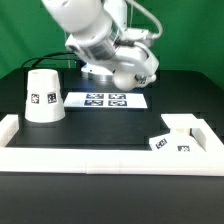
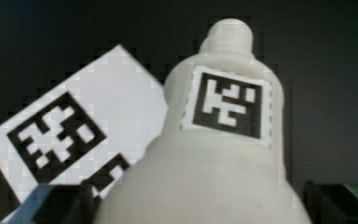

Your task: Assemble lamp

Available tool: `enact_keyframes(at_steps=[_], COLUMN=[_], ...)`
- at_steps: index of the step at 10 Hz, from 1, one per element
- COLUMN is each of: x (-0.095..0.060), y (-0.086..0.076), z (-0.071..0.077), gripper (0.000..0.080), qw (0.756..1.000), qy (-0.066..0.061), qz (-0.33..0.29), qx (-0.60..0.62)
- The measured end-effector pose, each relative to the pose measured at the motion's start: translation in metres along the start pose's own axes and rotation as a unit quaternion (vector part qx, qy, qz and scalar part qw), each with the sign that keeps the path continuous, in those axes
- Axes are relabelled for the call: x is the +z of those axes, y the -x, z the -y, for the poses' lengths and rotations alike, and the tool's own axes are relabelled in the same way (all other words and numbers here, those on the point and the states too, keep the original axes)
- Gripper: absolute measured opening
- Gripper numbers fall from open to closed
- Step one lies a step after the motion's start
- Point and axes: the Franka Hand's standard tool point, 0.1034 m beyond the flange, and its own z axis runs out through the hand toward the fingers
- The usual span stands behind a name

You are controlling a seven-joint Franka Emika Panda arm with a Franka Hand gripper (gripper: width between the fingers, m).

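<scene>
In the wrist view the white bulb [image 2: 220, 120] fills the space between my fingers. It carries a square tag and its narrow end points away from the camera. My gripper [image 2: 197, 206] is shut on its wide end, with a dark finger [image 2: 60, 200] on each side. In the exterior view the gripper [image 1: 130, 78] hangs low over the far end of the marker board [image 1: 105, 100], and the bulb can be made out there. The cone-shaped shade [image 1: 44, 96] stands at the exterior view's left. The square base block [image 1: 172, 137] lies at the exterior view's right, by the rail corner.
White border rails run along the front [image 1: 100, 158], the exterior view's left [image 1: 8, 126] and the exterior view's right [image 1: 207, 138]. The marker board also shows beneath the bulb in the wrist view [image 2: 69, 130]. The arm's body looms over the back of the table.
</scene>
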Motion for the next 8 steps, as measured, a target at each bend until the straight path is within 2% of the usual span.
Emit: enact_keyframes(at_steps=[2, 5, 6, 7, 8], x=[-0.012, -0.012, -0.015, -0.023, -0.032], y=[0.014, 0.007, 0.003, -0.002, 0.001], z=[0.013, 0.017, 0.019, 0.022, 0.031], gripper=[0.0577, 0.0578, 0.0579, 0.0579, 0.0579], qw=[1.0, 0.999, 0.997, 0.989, 0.982], qy=[-0.002, -0.006, -0.002, 0.031, 0.053], qz=[-0.01, -0.04, -0.075, -0.136, -0.169], qx=[0.022, 0.016, 0.003, -0.04, -0.072])
